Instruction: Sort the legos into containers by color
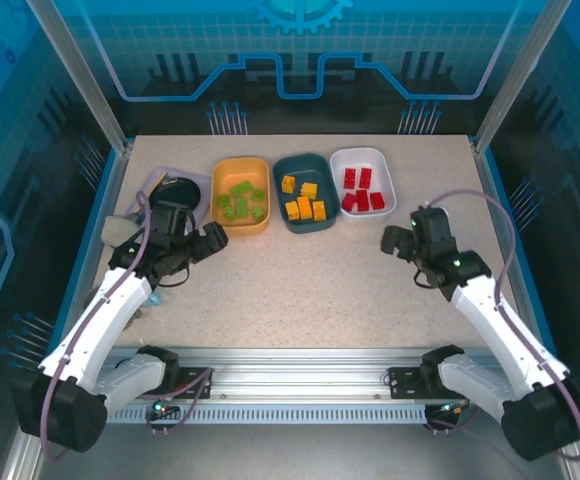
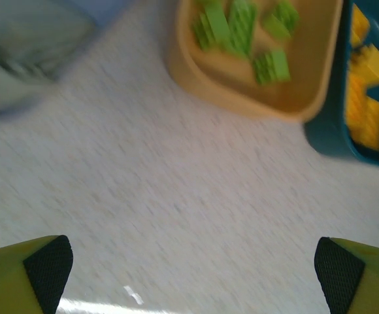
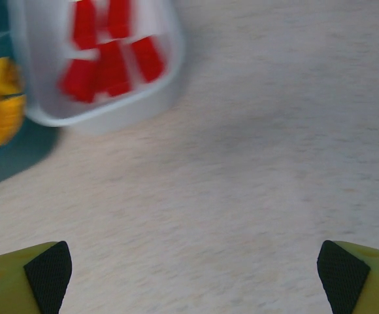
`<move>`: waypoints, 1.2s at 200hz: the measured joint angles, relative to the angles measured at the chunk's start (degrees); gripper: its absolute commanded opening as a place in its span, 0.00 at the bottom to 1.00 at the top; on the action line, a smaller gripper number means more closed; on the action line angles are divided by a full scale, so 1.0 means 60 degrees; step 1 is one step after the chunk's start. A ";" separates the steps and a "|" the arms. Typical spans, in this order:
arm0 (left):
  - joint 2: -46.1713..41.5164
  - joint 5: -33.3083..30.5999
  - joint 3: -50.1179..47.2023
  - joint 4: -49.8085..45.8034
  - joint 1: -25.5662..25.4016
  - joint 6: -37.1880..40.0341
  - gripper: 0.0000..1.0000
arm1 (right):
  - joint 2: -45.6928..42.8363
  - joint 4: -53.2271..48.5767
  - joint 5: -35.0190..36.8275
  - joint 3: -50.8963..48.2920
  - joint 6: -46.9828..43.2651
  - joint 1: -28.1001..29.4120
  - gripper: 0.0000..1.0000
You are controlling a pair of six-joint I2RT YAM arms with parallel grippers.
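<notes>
orange tub (image 1: 240, 228), teal tub (image 1: 300, 168) and white tub (image 1: 380, 165) sit close side by side in a row at the far middle of the table (image 1: 310, 290). green legos (image 1: 242, 202) lie in the orange one, yellow legos (image 1: 305, 200) in the teal, red legos (image 1: 360, 192) in the white.

left of the row a lavender tray (image 1: 158, 178) carries a dark round thing (image 1: 183, 186), partly hidden by the left arm. a pale rounded thing (image 1: 117, 230) stands nearer, beside that arm.

the left gripper (image 2: 193, 268) hangs near the orange tub's near corner, fingers wide apart over bare tabletop, holding nothing. the right gripper (image 3: 193, 271) hangs near the white tub, fingers likewise spread and empty. only open surface lies between each gripper and the tubs.

the tabletop is speckled beige. a metal rail (image 1: 300, 380) runs along its near edge. aluminium posts (image 1: 80, 75) and blue-lit clear panels (image 1: 300, 50) with line graphics close it in.
</notes>
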 measured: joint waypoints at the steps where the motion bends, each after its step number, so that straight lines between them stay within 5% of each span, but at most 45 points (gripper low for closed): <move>1: -0.0007 -0.0058 -0.0025 0.0044 0.0000 0.0025 0.99 | -0.0029 0.0051 0.0033 -0.0084 -0.0025 -0.0022 1.00; 26: 0.0036 -0.1759 -0.1129 0.1530 0.0036 0.1657 0.99 | -0.0339 0.2000 0.0765 -0.2098 -0.1264 -0.0506 1.00; 48: 0.0561 -0.2164 -0.2025 0.2845 0.0288 0.2867 0.99 | 0.0539 0.3348 0.0783 -0.2404 -0.2237 -0.0976 1.00; 136: 0.4404 -0.1337 -0.2532 0.8102 0.1424 0.4699 0.99 | 0.4885 0.9358 -0.0984 -0.2269 -0.4262 -0.1552 1.00; 178: 0.4717 -0.0576 -0.3067 1.0520 0.1716 0.5184 0.99 | 0.5107 1.1821 -0.1665 -0.3155 -0.4441 -0.1705 1.00; 196: 0.4681 -0.0532 -0.4084 1.2174 0.1716 0.5238 0.99 | 0.5235 1.2021 -0.1636 -0.3311 -0.4448 -0.1730 1.00; 240: 0.4754 -0.0539 -0.4437 1.3143 0.1716 0.5235 0.99 | 0.5304 1.2305 -0.1381 -0.3235 -0.4564 -0.1639 1.00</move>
